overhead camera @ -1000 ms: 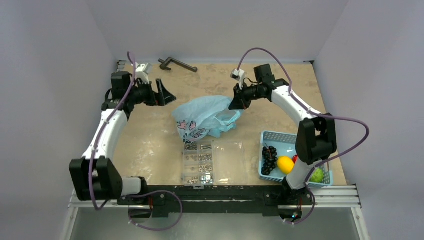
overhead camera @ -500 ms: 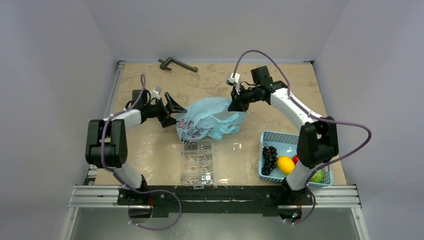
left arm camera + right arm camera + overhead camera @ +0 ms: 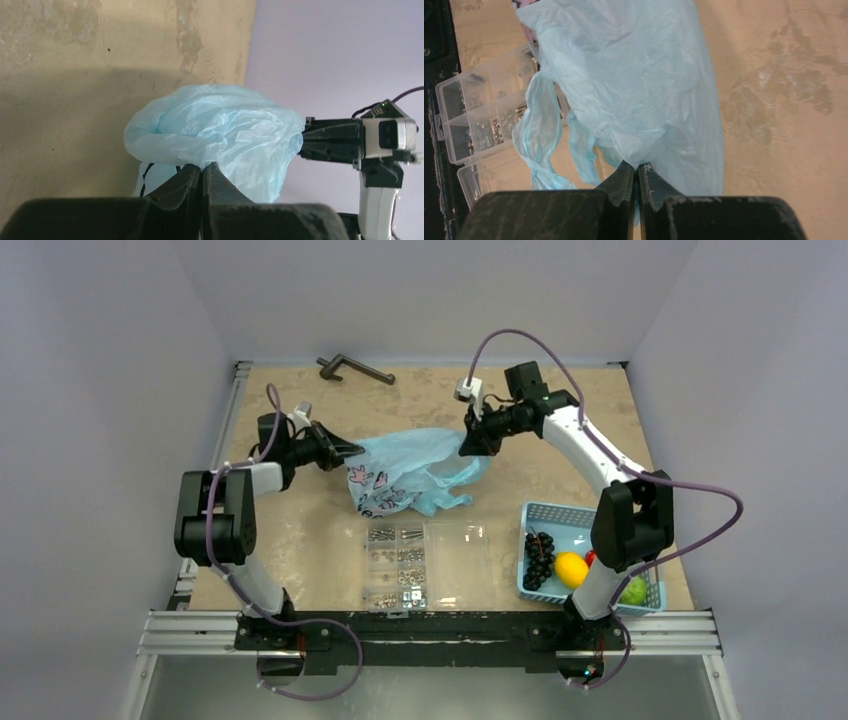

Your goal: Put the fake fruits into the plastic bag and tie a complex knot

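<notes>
Clamping the plastic bag (image 3: 410, 472) by its left and right edges, the left gripper (image 3: 346, 450) and right gripper (image 3: 468, 446) could tear or lose the thin film if they pull apart.

Soft, even light; a broad shadow dims the table (image 3: 60, 100) in the left wrist view.

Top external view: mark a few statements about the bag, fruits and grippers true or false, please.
1. The left gripper and the right gripper are both shut on the plastic bag. True.
2. The lemon is inside the bag. False: it lies in the blue basket.
3. The grape bunch lies in the basket. True.
4. The compartment box stands beyond the bag. False: it sits on the bag's near side.
</notes>
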You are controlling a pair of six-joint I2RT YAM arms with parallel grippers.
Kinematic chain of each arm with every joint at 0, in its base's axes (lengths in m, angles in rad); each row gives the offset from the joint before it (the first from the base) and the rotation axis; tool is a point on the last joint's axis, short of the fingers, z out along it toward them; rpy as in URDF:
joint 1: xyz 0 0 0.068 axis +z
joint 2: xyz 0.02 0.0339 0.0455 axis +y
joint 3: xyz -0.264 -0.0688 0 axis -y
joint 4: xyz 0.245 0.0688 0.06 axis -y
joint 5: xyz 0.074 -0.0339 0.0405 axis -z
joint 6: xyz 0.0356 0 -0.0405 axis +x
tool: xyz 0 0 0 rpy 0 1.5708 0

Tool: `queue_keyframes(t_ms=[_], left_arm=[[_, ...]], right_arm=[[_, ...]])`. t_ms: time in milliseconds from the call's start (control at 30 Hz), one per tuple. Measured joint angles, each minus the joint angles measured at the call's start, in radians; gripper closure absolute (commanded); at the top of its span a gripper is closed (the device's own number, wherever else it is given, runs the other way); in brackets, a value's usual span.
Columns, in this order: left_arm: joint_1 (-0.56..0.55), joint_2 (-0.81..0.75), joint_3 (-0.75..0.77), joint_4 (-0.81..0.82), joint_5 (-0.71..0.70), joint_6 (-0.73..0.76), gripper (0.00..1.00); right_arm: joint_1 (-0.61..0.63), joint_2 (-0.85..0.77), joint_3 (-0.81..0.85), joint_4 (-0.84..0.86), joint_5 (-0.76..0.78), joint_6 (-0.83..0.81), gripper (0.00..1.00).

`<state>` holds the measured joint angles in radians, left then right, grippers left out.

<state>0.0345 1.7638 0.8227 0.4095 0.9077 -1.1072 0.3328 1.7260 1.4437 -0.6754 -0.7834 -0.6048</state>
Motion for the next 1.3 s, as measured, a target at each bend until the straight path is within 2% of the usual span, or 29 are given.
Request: queue_keyframes(t_ms=[67,167,233,333,400,500,600,667,733,867,1000,1033,1067,1100,1133,1167,1300], left_arm=[[0.028,-0.038,0.015,-0.032,0.008,0.059,1.0],[0.074,-0.157,0.091,-0.14,0.022,0.244,1.0],[0.066,-0.236,0.146,-0.166,0.04,0.354,1.0],[0.02,-0.369,0.203,-0.231,0.04,0.6,1.0],[-0.026,-0.47,0.187,-0.301,0.023,0.817,1.0],[-0.105,-0.594,0.07,-0.378,-0.007,1.123,1.0],[-0.139,-0.635,-0.082,-0.465,-0.064,1.38,1.0],[-0.14,-0.63,-0.174,-0.526,-0.122,1.524,1.0],[-0.147,-0.631,-0.225,-0.591,-0.147,1.625,1.0],[-0.2,-0.632,-0.206,-0.721,-0.17,1.834,1.0],[-0.214,-0.636,-0.176,-0.779,-0.216,1.938,1.0],[-0.214,-0.632,-0.151,-0.813,-0.22,1.926,1.0],[-0.214,-0.624,-0.114,-0.854,-0.219,1.909,1.0],[-0.214,-0.602,-0.041,-0.923,-0.21,1.872,1.0],[-0.213,-0.573,0.053,-0.98,-0.203,1.816,1.0],[-0.211,-0.541,0.163,-1.011,-0.197,1.736,1.0],[-0.207,-0.471,0.483,-1.025,-0.18,1.393,1.0]], right_arm=[[-0.032,0.02,0.074,-0.036,0.003,-0.001,1.0],[-0.126,0.076,0.251,-0.089,-0.001,-0.018,1.0],[-0.165,0.104,0.351,-0.123,-0.013,-0.029,1.0],[-0.171,0.095,0.389,-0.144,-0.019,-0.034,1.0],[-0.161,0.067,0.346,-0.135,-0.01,-0.048,1.0],[-0.126,-0.025,0.125,-0.089,0.048,-0.097,1.0],[-0.075,-0.061,-0.086,-0.081,0.123,-0.162,1.0],[-0.053,-0.045,-0.167,-0.08,0.164,-0.196,1.0],[-0.042,-0.017,-0.226,-0.076,0.175,-0.23,1.0],[-0.032,0.006,-0.26,-0.065,0.206,-0.27,1.0],[-0.031,0.016,-0.241,-0.049,0.212,-0.277,1.0],[-0.031,0.031,-0.209,-0.062,0.208,-0.27,0.86],[-0.031,0.044,-0.177,-0.077,0.205,-0.263,0.51],[-0.031,0.064,-0.125,-0.098,0.205,-0.248,0.33],[-0.034,0.083,-0.064,-0.121,0.208,-0.227,0.11],[-0.042,0.098,-0.003,-0.141,0.206,-0.214,0.02],[-0.083,0.076,0.195,-0.134,0.178,-0.125,0.01]])
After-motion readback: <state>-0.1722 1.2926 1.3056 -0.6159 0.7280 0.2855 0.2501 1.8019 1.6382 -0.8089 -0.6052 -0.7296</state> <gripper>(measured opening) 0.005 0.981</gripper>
